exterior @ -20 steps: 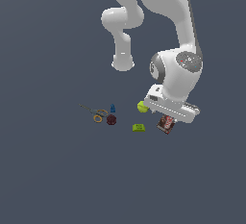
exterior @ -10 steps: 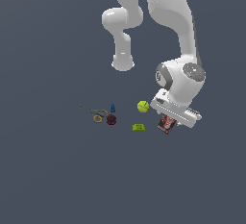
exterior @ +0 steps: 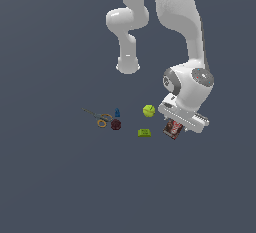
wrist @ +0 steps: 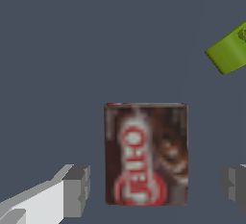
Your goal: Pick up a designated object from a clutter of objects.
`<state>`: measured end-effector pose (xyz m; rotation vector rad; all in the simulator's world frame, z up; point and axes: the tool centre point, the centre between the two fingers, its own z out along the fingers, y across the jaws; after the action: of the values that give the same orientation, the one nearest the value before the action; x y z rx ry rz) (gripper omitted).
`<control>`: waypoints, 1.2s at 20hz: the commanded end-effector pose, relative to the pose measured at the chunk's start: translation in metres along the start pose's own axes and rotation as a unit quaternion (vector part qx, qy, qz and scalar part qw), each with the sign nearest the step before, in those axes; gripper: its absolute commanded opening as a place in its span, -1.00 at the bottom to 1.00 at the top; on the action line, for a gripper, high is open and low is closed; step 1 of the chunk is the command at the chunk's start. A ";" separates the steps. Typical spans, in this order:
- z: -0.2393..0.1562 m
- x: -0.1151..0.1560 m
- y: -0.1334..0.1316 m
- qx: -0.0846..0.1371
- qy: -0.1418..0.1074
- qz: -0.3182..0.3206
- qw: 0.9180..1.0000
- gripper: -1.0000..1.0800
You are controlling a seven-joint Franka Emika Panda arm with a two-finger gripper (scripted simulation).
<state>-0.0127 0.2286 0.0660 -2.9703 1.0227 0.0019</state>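
Dark red and brown with white print, the box point(exterior: 173, 128) lies flat on the grey table point(exterior: 60, 187), which runs past every edge of the exterior view so that no edge or corner shows to place things by; it is the item furthest to that view's right, directly under the gripper point(exterior: 179, 125). To that view's left are the block point(exterior: 144, 133) just beside it, the ball point(exterior: 148, 110) behind, then the lump point(exterior: 116, 124), the cone point(exterior: 117, 112) and the scissors point(exterior: 100, 118), all well apart from the box. The arm reaches down with its wrist bent over the box, likely so the jaws can straddle it from above; from here the hand hides the fingers, and whether they are spread cannot be told. The wrist view settles that: the box point(wrist: 145, 153) sits between two grey fingers point(wrist: 77, 190), one on each side with bare table showing in both gaps, so the jaws are spread wide and pinch nothing. The box looks aligned with its long sides facing the fingers, which I judge suits a squeeze across its narrower width. A corner of the block point(wrist: 229, 52) shows clear of the fingers, so closing should not catch it. The wrist view misses the other clutter entirely.
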 end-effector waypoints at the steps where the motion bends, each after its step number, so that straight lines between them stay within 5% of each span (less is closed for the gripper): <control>1: 0.003 0.000 0.000 0.000 0.000 0.000 1.000 0.92; 16: 0.050 0.000 0.000 0.000 0.000 0.002 1.000 0.92; 17: 0.050 0.000 0.000 0.000 0.000 0.002 1.000 -1.00; 24: 0.050 0.000 0.000 0.000 0.000 0.002 1.000 -1.00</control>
<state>-0.0128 0.2293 0.0166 -2.9676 1.0274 -0.0008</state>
